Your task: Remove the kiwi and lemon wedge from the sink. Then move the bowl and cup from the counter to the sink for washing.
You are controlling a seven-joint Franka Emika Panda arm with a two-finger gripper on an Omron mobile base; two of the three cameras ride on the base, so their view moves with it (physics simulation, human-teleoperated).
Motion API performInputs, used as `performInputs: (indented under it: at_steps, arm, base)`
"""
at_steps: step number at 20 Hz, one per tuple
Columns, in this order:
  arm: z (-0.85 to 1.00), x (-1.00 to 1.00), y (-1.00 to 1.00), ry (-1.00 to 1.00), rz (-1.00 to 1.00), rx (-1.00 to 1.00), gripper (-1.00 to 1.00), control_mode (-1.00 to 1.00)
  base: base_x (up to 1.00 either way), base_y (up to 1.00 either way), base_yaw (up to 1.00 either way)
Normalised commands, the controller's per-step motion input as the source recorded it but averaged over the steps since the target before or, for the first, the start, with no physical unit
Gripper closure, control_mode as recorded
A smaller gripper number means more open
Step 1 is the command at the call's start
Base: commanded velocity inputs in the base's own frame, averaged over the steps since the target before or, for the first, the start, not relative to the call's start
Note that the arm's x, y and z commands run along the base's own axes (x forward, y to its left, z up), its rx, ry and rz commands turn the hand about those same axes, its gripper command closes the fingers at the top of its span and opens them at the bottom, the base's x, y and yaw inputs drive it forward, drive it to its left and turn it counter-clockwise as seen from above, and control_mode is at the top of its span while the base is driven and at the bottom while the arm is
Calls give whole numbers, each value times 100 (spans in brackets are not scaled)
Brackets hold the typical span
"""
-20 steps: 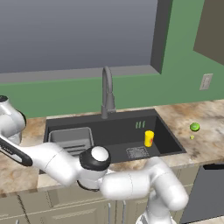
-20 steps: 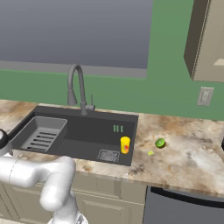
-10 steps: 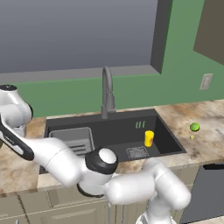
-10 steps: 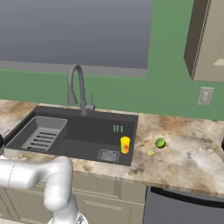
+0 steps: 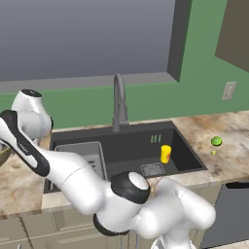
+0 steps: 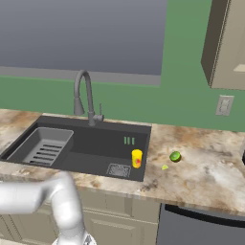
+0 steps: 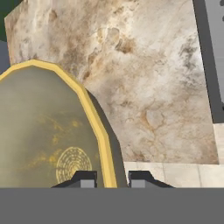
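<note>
In the hand view my gripper (image 7: 113,178) is shut on the lighter rim of the tan-gold bowl (image 7: 43,131), one fingertip inside the rim and one outside. The bowl hangs over the marbled counter (image 7: 153,87) left of the sink. Its edge (image 5: 3,154) peeks in at the far left of the left base view. The yellow cup (image 5: 166,153) (image 6: 137,158) stands upright in the sink (image 5: 131,146) (image 6: 95,143) near the drain. To the right of the sink, the kiwi (image 5: 216,141) (image 6: 175,156) and the lemon wedge (image 5: 213,152) (image 6: 164,167) lie on the counter.
A grey gooseneck faucet (image 5: 119,104) (image 6: 85,95) rises behind the basin. The ribbed rack insert (image 5: 90,155) (image 6: 43,146) takes up the sink's left part. My white arm stretches across the front of the sink toward the left. A dark appliance front (image 6: 201,225) sits below the right counter.
The arm's far end at the left has risen, and the hand has gone up with the bowl in its grip. Cup, kiwi and lemon wedge have stayed put.
</note>
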Motion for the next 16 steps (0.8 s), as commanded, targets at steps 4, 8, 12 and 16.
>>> performInputs:
  at_steps: [4, 8, 12, 16]
  arm:
    - [34, -30, -38, 0, -4, 9, 100, -100]
    - [37, -24, -39, 0, -5, 5, 100, -100]
    - [40, -21, -36, 0, -5, 0, 100, -100]
    - [40, -20, -35, 0, -6, 0, 100, -100]
  base:
    - [0, 0, 0]
    - [0, 0, 0]
    - [0, 0, 0]
    - [0, 0, 0]
